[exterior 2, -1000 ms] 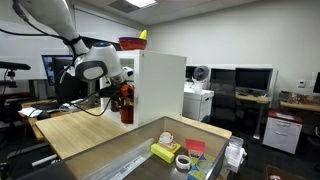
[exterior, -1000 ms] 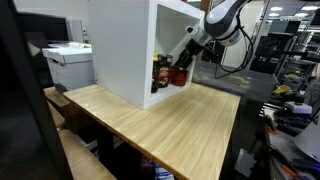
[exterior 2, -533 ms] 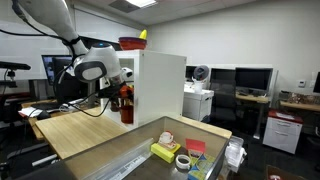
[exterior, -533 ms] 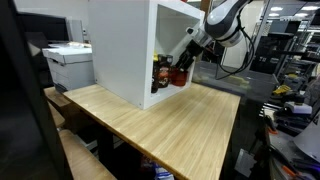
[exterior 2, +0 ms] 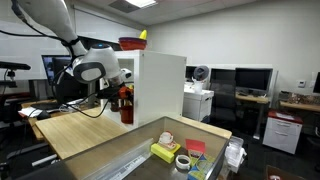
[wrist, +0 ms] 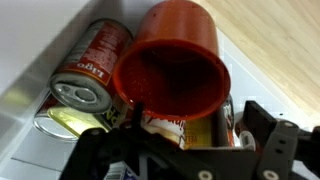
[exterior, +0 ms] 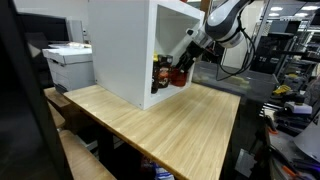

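Red plastic fills the middle of the wrist view, where a cup (wrist: 172,62) is seen with its open mouth turned toward the camera. It seems to be standing upright among the packed goods. A red can (wrist: 88,70) is standing upright at nine o'clock of the cup, close against it. A second can (wrist: 160,125) is half hidden at six o'clock, under the rim.

The gripper (wrist: 185,145) is set at six o'clock of the cup with its jaws spread wide, one dark finger on each side. No pad can be seen pressing the cup wall, so a firm hold cannot be confirmed.

In both exterior views the cup (exterior: 178,76) is found at the open side of a white cabinet (exterior: 120,50), low down on its floor. The cabinet stands on a wooden table (exterior: 170,125). The arm is angled in from two o'clock, probably because that open side is the only way in. A red bowl (exterior 2: 130,43) is kept on the cabinet top.
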Motion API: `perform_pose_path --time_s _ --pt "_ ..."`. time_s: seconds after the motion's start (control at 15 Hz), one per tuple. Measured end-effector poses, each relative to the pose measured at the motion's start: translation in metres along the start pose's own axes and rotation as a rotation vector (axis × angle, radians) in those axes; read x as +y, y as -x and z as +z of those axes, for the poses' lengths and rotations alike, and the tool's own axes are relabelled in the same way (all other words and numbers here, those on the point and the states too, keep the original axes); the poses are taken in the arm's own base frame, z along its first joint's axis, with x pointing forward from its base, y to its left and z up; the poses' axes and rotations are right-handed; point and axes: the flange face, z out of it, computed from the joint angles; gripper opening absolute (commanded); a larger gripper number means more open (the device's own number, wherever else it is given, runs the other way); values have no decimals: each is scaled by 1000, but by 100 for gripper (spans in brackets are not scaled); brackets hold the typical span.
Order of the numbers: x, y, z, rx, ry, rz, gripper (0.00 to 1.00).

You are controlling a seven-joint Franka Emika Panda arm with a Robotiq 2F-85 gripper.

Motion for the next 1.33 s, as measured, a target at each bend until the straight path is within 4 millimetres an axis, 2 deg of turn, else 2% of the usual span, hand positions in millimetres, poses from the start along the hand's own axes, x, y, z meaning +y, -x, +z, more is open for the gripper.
perform_pose_path --time_s 0.2,0.67,1.0,1.33 --pt "-7 -1 0 2 11 -15 100" --pt "-40 8 -4 9 77 -82 100" --pt "-54 15 -4 0 87 -105 100" --pt "-61 23 -12 14 153 -126 100"
